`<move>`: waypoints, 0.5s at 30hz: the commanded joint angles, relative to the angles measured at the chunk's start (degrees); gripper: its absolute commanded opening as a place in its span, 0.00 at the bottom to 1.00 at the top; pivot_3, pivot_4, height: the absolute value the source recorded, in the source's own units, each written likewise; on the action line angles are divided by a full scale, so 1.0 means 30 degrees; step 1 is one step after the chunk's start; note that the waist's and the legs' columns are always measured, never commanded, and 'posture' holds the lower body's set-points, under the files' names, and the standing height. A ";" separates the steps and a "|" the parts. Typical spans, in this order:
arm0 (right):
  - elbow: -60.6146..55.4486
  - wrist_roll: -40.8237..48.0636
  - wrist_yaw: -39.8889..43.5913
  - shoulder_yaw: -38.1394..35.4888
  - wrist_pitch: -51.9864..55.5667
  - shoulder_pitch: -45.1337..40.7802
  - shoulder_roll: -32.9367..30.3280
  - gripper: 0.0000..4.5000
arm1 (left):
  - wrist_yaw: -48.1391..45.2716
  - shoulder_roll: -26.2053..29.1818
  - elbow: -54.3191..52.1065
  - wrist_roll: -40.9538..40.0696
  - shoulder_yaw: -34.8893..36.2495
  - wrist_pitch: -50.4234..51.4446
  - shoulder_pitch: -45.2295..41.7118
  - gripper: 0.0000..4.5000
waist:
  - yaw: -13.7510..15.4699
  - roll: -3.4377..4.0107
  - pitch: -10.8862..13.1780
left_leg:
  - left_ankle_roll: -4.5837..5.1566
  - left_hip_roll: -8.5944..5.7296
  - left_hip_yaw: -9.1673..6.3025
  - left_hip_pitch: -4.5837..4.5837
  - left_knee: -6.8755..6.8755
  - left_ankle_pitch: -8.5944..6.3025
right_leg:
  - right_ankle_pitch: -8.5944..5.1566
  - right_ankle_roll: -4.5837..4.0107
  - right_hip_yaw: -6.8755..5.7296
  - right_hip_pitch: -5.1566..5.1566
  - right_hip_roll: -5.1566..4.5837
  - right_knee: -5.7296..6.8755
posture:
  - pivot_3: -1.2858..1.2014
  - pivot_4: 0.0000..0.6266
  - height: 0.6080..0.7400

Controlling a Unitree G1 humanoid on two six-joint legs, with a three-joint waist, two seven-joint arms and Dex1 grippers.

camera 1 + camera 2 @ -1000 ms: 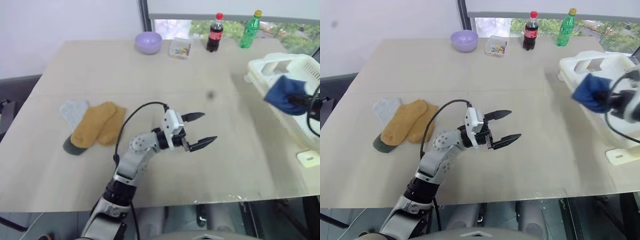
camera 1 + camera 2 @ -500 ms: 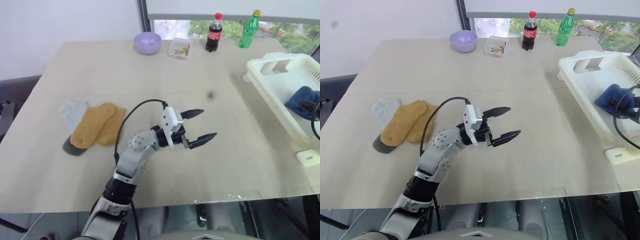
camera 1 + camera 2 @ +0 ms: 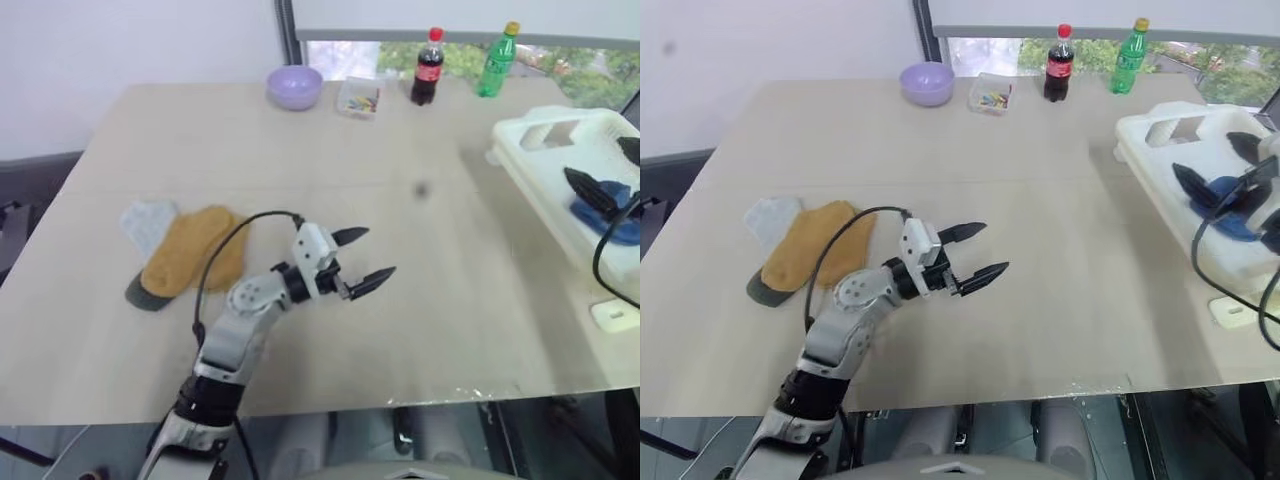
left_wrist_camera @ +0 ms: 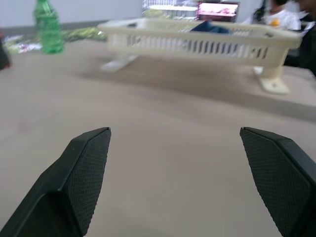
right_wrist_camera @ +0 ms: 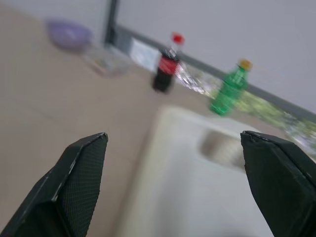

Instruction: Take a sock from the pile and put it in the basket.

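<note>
Blue fabric, one sock [image 3: 1228, 207], lies loose inside the white basket [image 3: 540, 140] at the table's three o'clock edge, a little of it showing above the slotted wall in the left wrist view. The right gripper [image 3: 1218, 168] hangs over that basket with its two black fingers spread wide and nothing between them; the sock sits under and just beside the nearer finger. The pile [image 3: 180, 250] rests at about nine o'clock on the beige table [image 3: 300, 150]: mustard-yellow socks on top, a pale grey-blue one at their far side, a dark grey toe poking out at the near end. The left gripper [image 3: 364, 258] is over the middle of the table, just to the three o'clock side of the pile, fingers parted and empty. At twelve o'clock stand a lilac bowl [image 3: 295, 85], a small clear box [image 3: 358, 98], a cola bottle [image 3: 428, 66] and a green bottle [image 3: 497, 60].
</note>
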 commanded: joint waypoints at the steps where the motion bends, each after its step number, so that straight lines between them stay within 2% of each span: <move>1: -0.2819 0.1875 0.0327 0.0979 0.0753 0.2171 0.1496 0.98 | 0.1105 0.0842 -0.3154 -0.1031 0.1546 0.1713 0.1860 1.00 | 0.0047 0.0009 0.0005 | 0.0000 -0.0007 0.0002 -0.0011 -0.0007 0.0001 | 0.0000 0.0000 -0.0001 -0.0016 -0.0005 0.0004 | 0.52 0.24 0.93; 6: -0.2877 0.1645 0.1368 0.1607 0.0203 0.6602 0.2824 0.98 | 0.2047 0.1937 -0.5691 -0.0771 0.2888 0.2262 0.5539 1.00 | 0.0156 -0.0019 -0.0013 | 0.0003 -0.0112 0.0003 -0.0009 0.0013 0.0001 | -0.0005 0.0011 0.0019 0.0003 -0.0094 -0.0002 | 0.52 0.24 0.93; 9: -0.1897 0.0630 0.3098 0.1705 -0.1204 0.8721 0.2534 0.98 | 0.2228 0.2251 -0.6597 -0.0642 0.3733 0.1782 0.8113 1.00 | 0.0072 -0.0010 -0.0010 | 0.0008 -0.0109 -0.0002 0.0054 0.0014 -0.0003 | -0.0079 0.0026 0.0084 0.0032 -0.0093 0.0001 | 0.52 0.24 0.93; 12: -0.0395 0.0266 0.4745 0.1274 -0.2069 0.9646 0.1876 0.98 | 0.2300 0.2336 -0.7031 -0.0147 0.4402 0.0761 1.0539 1.00 | -0.0061 -0.0007 -0.0010 | 0.0009 -0.0084 0.0066 0.0175 0.0005 -0.0006 | -0.0081 0.0034 0.0186 0.0077 -0.0076 0.0024 | 0.52 0.24 0.93; 15: 0.0714 -0.0157 0.5803 0.1231 -0.2744 0.9954 0.1347 0.98 | 0.2173 0.2498 -0.6855 0.0185 0.4950 -0.0009 1.1710 1.00 | -0.0055 -0.0014 -0.0010 | 0.0009 -0.0018 0.0170 0.0214 0.0009 -0.0005 | -0.0076 0.0042 0.0236 0.0076 -0.0012 0.0033 | 0.52 0.24 0.93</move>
